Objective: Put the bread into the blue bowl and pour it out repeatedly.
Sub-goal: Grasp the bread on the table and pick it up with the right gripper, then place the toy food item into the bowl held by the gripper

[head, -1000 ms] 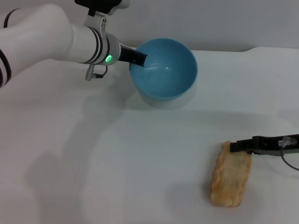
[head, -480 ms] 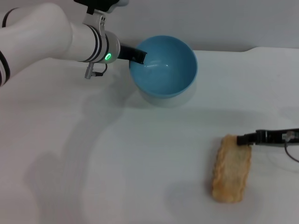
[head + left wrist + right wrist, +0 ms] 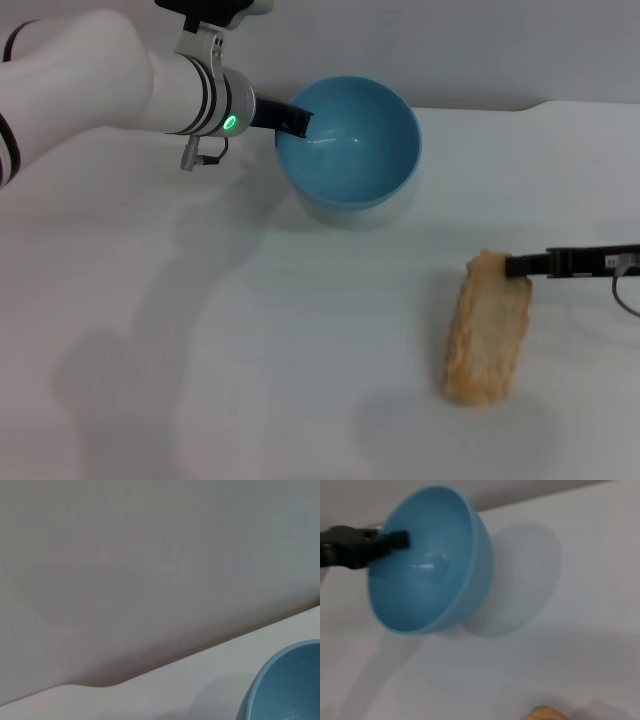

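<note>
The blue bowl (image 3: 352,150) hangs tilted above the white table at the back centre, its mouth turned toward me and its inside empty. My left gripper (image 3: 292,120) is shut on the bowl's left rim; it also shows in the right wrist view (image 3: 395,540), gripping the bowl (image 3: 427,570). The left wrist view shows only a slice of the bowl (image 3: 292,685). The orange-tan bread (image 3: 488,328) is at the front right. My right gripper (image 3: 523,265) is shut on its far end and holds it off the table, with a shadow beneath. The bread's tip (image 3: 543,713) shows in the right wrist view.
The white table (image 3: 250,330) carries nothing else. A grey wall runs along its far edge. A thin cable (image 3: 622,298) hangs from my right gripper at the right edge.
My right gripper closed on the bread's far end and raised it, so the loaf moved up and away from its shadow. My left gripper and the bowl barely moved.
</note>
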Available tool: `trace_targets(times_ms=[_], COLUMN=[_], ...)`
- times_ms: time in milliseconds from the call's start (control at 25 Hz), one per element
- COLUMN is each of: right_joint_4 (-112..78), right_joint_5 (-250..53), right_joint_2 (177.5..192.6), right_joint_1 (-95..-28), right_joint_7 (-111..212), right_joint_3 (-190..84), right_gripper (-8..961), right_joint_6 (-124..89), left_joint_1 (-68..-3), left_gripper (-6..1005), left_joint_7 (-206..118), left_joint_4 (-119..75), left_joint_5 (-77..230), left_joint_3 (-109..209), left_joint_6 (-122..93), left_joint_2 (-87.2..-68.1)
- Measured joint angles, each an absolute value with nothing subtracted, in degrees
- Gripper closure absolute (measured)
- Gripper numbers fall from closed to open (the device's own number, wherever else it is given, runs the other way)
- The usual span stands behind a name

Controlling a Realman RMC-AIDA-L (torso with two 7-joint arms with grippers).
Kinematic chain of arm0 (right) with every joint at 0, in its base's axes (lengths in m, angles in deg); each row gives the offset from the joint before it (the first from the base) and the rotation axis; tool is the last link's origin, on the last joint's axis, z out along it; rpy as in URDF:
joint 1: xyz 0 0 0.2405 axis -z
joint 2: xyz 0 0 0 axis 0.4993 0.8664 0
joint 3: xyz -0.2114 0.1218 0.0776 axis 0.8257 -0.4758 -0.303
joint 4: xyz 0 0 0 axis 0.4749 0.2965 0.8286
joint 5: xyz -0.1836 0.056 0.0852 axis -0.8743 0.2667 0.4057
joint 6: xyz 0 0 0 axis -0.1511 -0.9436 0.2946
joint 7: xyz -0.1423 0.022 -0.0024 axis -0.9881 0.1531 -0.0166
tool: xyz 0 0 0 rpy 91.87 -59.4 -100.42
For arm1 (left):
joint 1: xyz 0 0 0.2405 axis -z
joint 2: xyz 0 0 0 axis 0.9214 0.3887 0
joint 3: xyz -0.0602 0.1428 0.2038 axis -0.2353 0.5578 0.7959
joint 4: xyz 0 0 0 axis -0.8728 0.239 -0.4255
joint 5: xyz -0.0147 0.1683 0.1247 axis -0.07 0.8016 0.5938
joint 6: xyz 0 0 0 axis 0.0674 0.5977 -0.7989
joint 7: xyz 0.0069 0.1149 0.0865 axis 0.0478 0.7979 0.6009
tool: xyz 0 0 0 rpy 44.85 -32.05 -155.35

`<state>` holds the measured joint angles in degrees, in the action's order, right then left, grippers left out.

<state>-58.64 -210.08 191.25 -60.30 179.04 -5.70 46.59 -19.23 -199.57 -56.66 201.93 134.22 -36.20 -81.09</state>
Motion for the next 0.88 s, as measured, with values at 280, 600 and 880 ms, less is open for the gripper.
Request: trace_targets(times_ms=[280, 600, 880], right_joint_4=[-65.54, -76.68, -85.48], right_joint_5=[-206.92, -204.59, -203.25], right_joint_2=[191.3, 191.27, 191.26], right_joint_1=[-59.97, -60.0, -60.7], right_joint_7=[179.11, 180.14, 181.02], right_joint_3=[0.57, 4.24, 3.0], right_gripper=[855, 921, 921], right_joint_6=[47.77, 49.87, 51.34], left_joint_1=[-19.19, -19.19, -19.22], left_gripper=[1001, 1001, 1000], left_joint_7=[-199.59, -199.58, -199.01], left_joint_4=[-56.46, -56.4, -56.63], left_joint_5=[201.93, 201.93, 201.95], left_joint_3=[134.25, 134.49, 134.83], left_joint_6=[-36.2, -36.6, -39.08], left_joint_2=[-81.13, -81.06, -80.96])
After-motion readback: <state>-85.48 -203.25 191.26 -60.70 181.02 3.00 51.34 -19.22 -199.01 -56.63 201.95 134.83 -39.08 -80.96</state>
